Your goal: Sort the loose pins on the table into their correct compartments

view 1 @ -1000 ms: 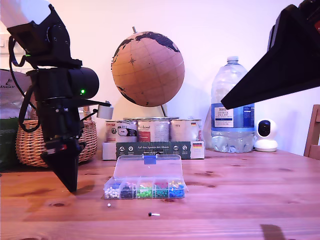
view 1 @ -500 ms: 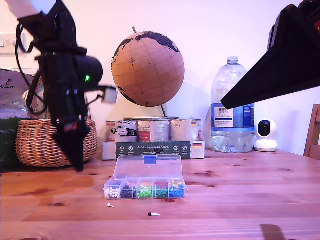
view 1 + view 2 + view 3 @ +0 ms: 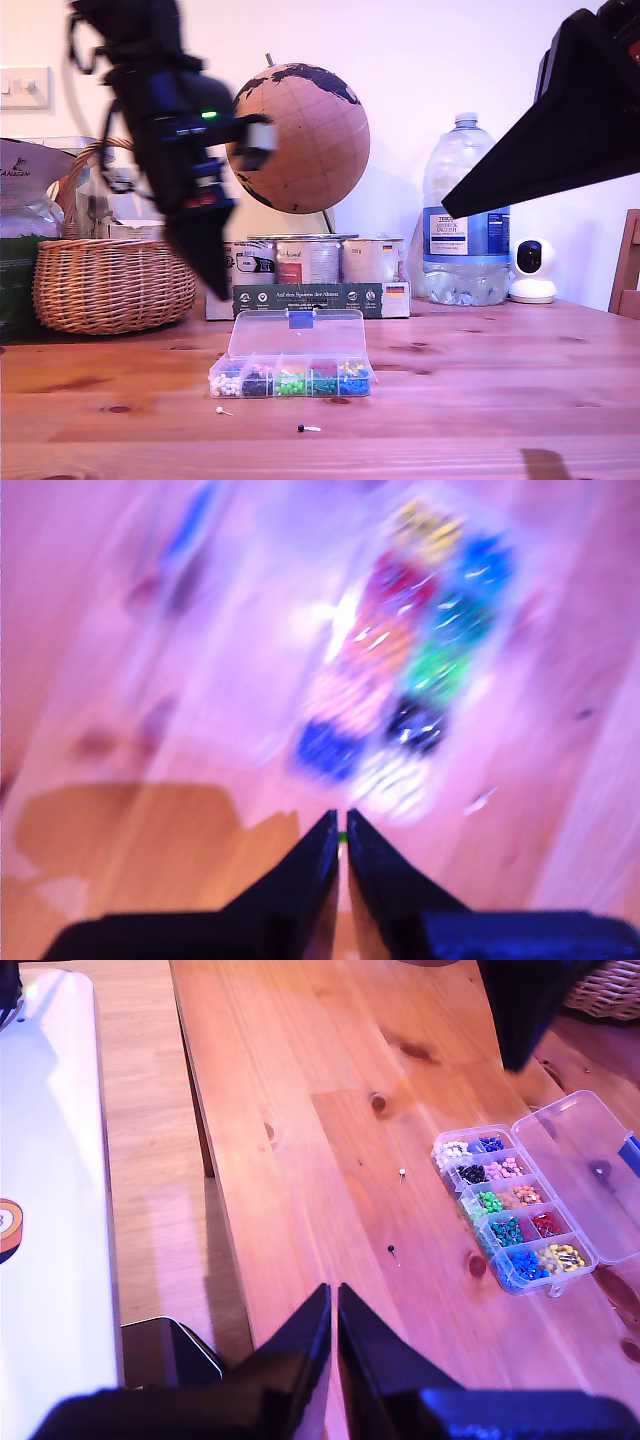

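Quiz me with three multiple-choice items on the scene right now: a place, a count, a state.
1. In the exterior view, where is the loose white pin?
A. On the table, in front of the box's left end
B. Inside the wicker basket
C. On the box lid

2. How many pins lie loose on the table?
A. One
B. Two
C. Four

3. What state is the box lid in?
A. Open, tipped back
B. Shut and clasped
C. Taken off, lying apart

Answers:
1. A: the white pin rests on the table, just before the left end of the pin box.
2. B: only the white pin and the black pin lie loose. What looks like a green pin sits between the jaws of my first tool.
3. A: the lid stands up behind the compartments.
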`<state>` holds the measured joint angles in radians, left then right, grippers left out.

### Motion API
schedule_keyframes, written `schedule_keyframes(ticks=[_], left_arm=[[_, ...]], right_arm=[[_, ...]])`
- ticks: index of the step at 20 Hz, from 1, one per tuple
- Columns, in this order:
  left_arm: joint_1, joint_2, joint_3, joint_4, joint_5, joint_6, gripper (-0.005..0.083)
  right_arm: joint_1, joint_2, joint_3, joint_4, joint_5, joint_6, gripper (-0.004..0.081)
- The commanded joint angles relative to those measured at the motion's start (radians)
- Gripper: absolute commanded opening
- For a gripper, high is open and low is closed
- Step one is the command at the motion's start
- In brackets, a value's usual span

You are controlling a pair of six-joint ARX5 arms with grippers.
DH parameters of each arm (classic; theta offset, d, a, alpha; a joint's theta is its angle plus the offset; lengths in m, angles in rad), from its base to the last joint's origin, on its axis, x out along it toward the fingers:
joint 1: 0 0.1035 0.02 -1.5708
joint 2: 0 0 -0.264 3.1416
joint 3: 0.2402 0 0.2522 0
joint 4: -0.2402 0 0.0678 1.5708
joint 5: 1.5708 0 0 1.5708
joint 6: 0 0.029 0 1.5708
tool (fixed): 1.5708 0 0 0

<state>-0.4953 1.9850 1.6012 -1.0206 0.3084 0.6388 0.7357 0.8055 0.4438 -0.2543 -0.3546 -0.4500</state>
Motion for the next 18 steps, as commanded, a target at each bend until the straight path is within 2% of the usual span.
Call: schedule_keyframes(ticks=[1,6,12,18], left_arm=[[-0.041,0.015,-0.003,0.011,0.005,-0.01,-0.0024],[-0.116,0.018,-0.003,0.093,0.005,-0.031,-0.0024],[-0.117,0.031,-0.004,0.103,-0.002,-0.037,-0.0025],[-0.132,0.109,-0.004,0.07,0.001,-0.037,-0.0024]], right_arm=[[0.006,0.002,0.009,0.01,-0.003,-0.002,-0.0013],[0.006,0.002,0.009,0.01,-0.003,-0.002,-0.0013],[0.006,0.002,0.009,0.011,-0.003,-0.001,-0.0013],[0.006,0.002,0.009,0.013,-0.003,0.005,-0.0013]])
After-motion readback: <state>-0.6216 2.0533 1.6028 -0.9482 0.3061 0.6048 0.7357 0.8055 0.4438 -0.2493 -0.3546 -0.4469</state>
